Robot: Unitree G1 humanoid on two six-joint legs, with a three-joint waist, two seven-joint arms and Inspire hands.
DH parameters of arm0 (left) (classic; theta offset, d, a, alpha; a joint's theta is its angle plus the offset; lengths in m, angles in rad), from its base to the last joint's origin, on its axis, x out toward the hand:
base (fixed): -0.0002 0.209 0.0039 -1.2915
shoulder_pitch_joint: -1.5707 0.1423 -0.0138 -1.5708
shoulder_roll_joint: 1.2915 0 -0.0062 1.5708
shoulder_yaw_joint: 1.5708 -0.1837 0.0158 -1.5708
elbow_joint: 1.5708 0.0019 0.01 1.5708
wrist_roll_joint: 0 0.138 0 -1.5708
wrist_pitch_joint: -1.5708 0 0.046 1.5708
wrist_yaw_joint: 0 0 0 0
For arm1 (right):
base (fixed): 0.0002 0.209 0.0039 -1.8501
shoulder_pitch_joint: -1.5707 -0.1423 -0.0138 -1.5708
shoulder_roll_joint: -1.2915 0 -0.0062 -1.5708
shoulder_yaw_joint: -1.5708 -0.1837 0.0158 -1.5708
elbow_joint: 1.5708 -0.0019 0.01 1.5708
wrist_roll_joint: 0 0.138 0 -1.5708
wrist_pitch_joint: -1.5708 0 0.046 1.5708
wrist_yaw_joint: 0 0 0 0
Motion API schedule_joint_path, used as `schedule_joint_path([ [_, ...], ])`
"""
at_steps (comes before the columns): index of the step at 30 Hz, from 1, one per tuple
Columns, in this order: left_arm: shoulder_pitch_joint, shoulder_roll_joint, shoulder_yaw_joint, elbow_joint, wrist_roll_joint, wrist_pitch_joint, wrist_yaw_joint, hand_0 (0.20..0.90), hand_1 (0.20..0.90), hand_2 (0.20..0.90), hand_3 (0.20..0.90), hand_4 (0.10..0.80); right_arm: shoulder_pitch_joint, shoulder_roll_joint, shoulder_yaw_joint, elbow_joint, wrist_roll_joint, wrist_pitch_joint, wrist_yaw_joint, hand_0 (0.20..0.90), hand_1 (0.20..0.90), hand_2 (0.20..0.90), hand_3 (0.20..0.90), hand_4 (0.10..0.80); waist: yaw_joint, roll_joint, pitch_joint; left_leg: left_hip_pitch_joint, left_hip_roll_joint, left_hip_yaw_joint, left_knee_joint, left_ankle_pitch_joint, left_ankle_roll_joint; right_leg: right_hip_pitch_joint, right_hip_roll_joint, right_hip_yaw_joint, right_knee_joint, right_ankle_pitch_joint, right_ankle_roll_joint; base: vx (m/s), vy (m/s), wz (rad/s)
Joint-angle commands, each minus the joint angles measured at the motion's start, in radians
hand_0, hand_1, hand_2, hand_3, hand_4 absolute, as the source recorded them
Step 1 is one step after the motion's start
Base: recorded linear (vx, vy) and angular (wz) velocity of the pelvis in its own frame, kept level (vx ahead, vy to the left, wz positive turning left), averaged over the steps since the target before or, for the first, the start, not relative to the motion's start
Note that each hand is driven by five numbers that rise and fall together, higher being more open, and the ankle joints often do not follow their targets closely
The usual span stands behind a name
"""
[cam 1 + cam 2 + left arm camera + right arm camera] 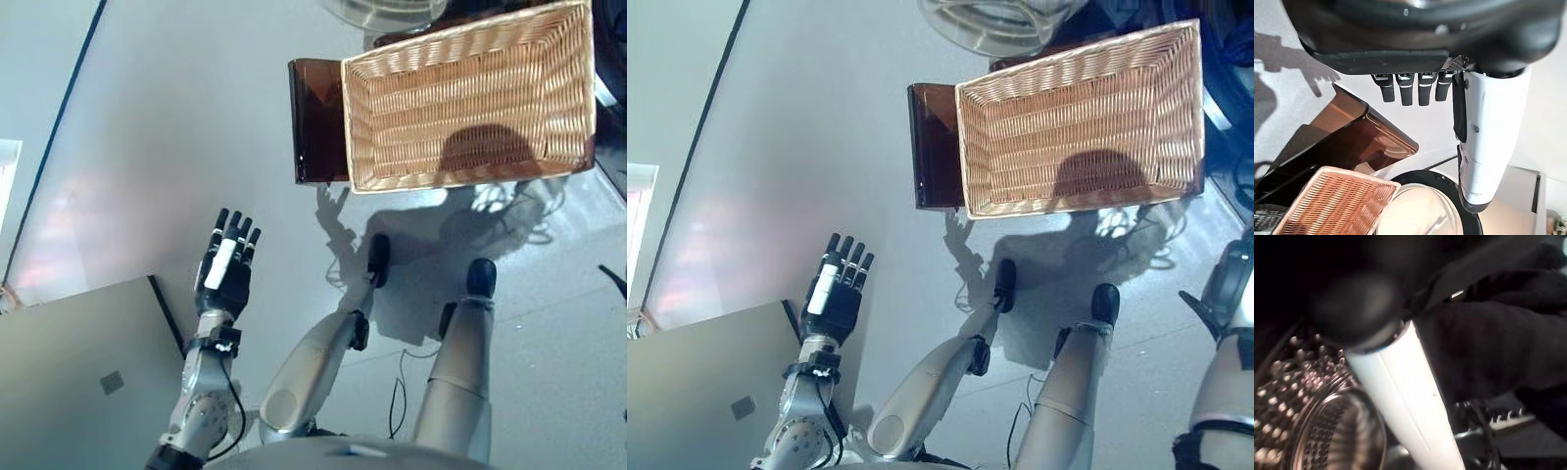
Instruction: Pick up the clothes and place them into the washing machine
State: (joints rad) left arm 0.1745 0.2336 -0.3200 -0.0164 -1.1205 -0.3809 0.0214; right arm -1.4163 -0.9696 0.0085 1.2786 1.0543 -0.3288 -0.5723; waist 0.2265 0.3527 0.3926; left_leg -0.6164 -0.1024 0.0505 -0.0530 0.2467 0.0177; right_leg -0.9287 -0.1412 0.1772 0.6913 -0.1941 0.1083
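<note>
If you check the left wrist view first, your left hand [223, 279] is released: fingers [1406, 93] straight in a row, white-covered thumb beside them, nothing in the palm. It hangs over bare floor [176, 117], with a grey panel [78, 382] just beside the wrist on the outer side.

Ahead of that hand and off toward your right side sits the basket [411, 182], well apart from the fingertips. It rests on a brown stand [315, 122], and the stand's edge pokes out on the side nearest the left hand. All you see inside the basket is its own weave. Just past the basket, farther from the hand again, is the round glass door [994, 24] of the washer.

Your right hand [1400, 396] shows up close only in its own wrist view, though part of the right arm is also at the right edge of the right eye view. The white thumb runs across the shot, and the perforated metal drum [1327, 431] is right there beside it, very close. On the other side of the thumb there's a dark lump [1488, 347]. Honestly you can't tell whether that's clothes or just the hand's own fingers, so I can't say if that hand is clenched, released or grasping anything. No clothes show clearly in any view.
</note>
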Motion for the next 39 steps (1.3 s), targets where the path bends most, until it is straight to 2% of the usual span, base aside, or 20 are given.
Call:
schedule_joint_path([
  [1, 0.001, 0.056, 0.1, -0.071, -0.022, -0.109, -0.017, 0.9, 0.9, 0.9, 0.9, 0.8, -0.04, -0.101, 0.123, -0.117, -0.085, -0.084, -0.003, 0.9, 0.9, 0.9, 0.9, 0.8, 0.005, 0.022, 0.002, -0.005, -0.011, 0.068, 0.043, -0.06, -0.087, 0.108, 0.063, -0.024, -0.145, 0.028, -0.066, 0.0, 0.0, 0.0],
  [13, 0.003, 0.062, 0.1, -0.057, -0.03, -0.109, -0.032, 0.9, 0.9, 0.9, 0.9, 0.8, 0.049, -0.04, 0.068, -0.14, -0.112, -0.079, 0.001, 0.9, 0.9, 0.9, 0.9, 0.8, 0.015, 0.018, -0.017, 0.0, -0.021, 0.067, 0.07, -0.082, -0.074, 0.133, 0.05, -0.022, -0.17, 0.042, -0.057, -0.008, 0.019, -0.02],
  [23, 0.002, 0.048, 0.088, -0.045, -0.026, -0.103, -0.037, 0.9, 0.9, 0.9, 0.9, 0.8, 0.159, 0.093, -0.004, -0.263, -0.27, -0.083, -0.1, 0.9, 0.9, 0.9, 0.9, 0.8, 0.031, 0.018, -0.042, 0.01, -0.03, 0.079, 0.1, -0.107, -0.059, 0.16, 0.04, -0.001, -0.198, 0.06, -0.05, -0.002, 0.041, -0.03],
  [25, 0.005, 0.047, 0.082, -0.038, -0.015, -0.103, -0.031, 0.9, 0.9, 0.9, 0.9, 0.8, 0.193, 0.137, -0.016, -0.288, -0.381, -0.052, -0.176, 0.9, 0.9, 0.9, 0.9, 0.8, 0.032, 0.012, -0.052, 0.017, -0.036, 0.079, 0.124, -0.125, -0.052, 0.179, 0.032, 0.001, -0.201, 0.052, -0.05, 0.018, 0.038, -0.04],
  [30, 0.009, 0.053, 0.074, -0.031, -0.001, -0.101, -0.022, 0.9, 0.9, 0.9, 0.9, 0.8, 0.223, 0.209, -0.011, -0.286, -0.539, 0.035, -0.269, 0.9, 0.9, 0.9, 0.9, 0.8, 0.042, 0.009, -0.061, 0.018, -0.039, 0.079, 0.144, -0.138, -0.045, 0.195, 0.028, 0.004, -0.208, 0.054, -0.049, -0.001, 0.022, -0.03],
  [31, 0.009, 0.059, 0.076, -0.034, 0.002, -0.101, -0.021, 0.9, 0.9, 0.9, 0.9, 0.8, 0.237, 0.229, 0.005, -0.275, -0.598, 0.081, -0.282, 0.9, 0.9, 0.9, 0.9, 0.8, 0.045, 0.007, -0.064, 0.021, -0.04, 0.081, 0.151, -0.143, -0.043, 0.202, 0.027, 0.005, -0.211, 0.057, -0.048, -0.005, 0.032, -0.03],
  [33, 0.012, 0.059, 0.076, -0.036, 0.003, -0.101, -0.021, 0.9, 0.9, 0.9, 0.9, 0.8, 0.243, 0.241, 0.007, -0.271, -0.618, 0.093, -0.288, 0.9, 0.9, 0.9, 0.9, 0.8, 0.05, 0.008, -0.066, 0.016, -0.036, 0.083, 0.152, -0.139, -0.041, 0.2, 0.033, 0.007, -0.217, 0.068, -0.048, -0.027, 0.023, -0.04],
  [36, 0.012, 0.065, 0.084, -0.034, 0.009, -0.104, -0.013, 0.9, 0.9, 0.9, 0.9, 0.8, 0.267, 0.294, 0.028, -0.208, -0.719, 0.173, -0.321, 0.9, 0.9, 0.9, 0.9, 0.8, 0.054, 0.003, -0.073, 0.023, -0.041, 0.082, 0.164, -0.154, -0.036, 0.218, 0.029, 0.01, -0.222, 0.063, -0.047, 0.003, 0.033, -0.06],
  [39, 0.008, 0.062, 0.093, -0.026, 0.014, -0.106, -0.006, 0.9, 0.9, 0.9, 0.9, 0.8, 0.286, 0.344, 0.034, -0.172, -0.767, 0.207, -0.334, 0.9, 0.9, 0.9, 0.9, 0.8, 0.06, -0.003, -0.079, 0.025, -0.035, 0.083, 0.165, -0.154, -0.032, 0.226, 0.032, 0.011, -0.234, 0.073, -0.047, 0.0, 0.0, 0.0],
])
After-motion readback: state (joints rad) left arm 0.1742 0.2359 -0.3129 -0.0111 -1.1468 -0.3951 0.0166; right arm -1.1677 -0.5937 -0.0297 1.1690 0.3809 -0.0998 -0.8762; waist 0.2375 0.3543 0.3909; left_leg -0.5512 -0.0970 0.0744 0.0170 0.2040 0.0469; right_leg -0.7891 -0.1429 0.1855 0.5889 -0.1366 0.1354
